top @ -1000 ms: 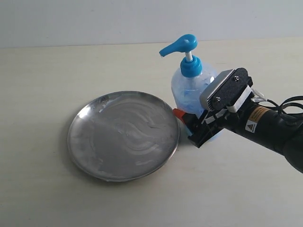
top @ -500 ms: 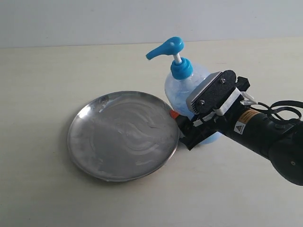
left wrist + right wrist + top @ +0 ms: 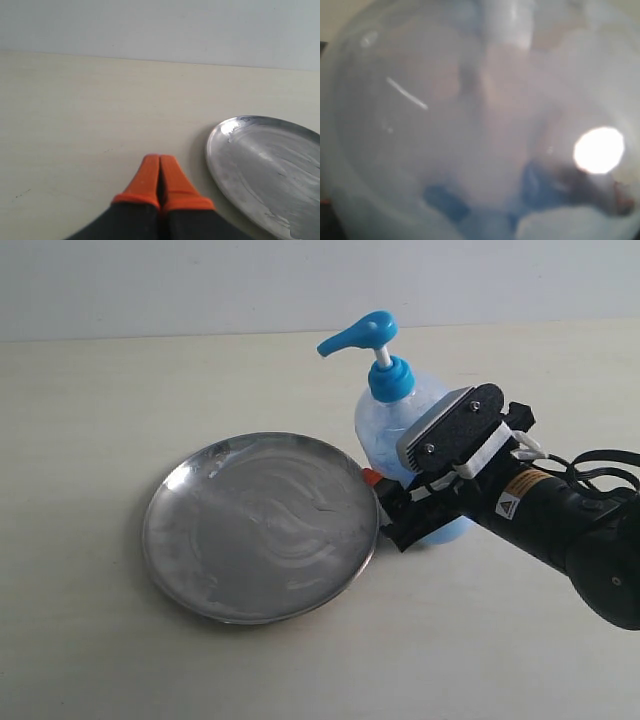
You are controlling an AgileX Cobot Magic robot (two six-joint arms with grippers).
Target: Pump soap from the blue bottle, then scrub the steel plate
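Observation:
The blue bottle, clear with a blue pump head, stands tilted just right of the steel plate. My right gripper is shut on the bottle's lower body, one orange-tipped finger by the plate's rim. In the right wrist view the bottle fills the frame, blurred. The plate carries pale swirly smears; I cannot tell whether they are soap. My left gripper hovers over bare table with its orange fingers pressed together, holding nothing, beside the plate's rim. It is out of the exterior view.
A pale table spreads around the plate, with a light wall behind it. The right arm's black body and cables stretch to the right edge.
The right gripper carried the bottle left toward the plate, then slightly back right; overall it ends nearer the plate than a second ago. The plate has not moved.

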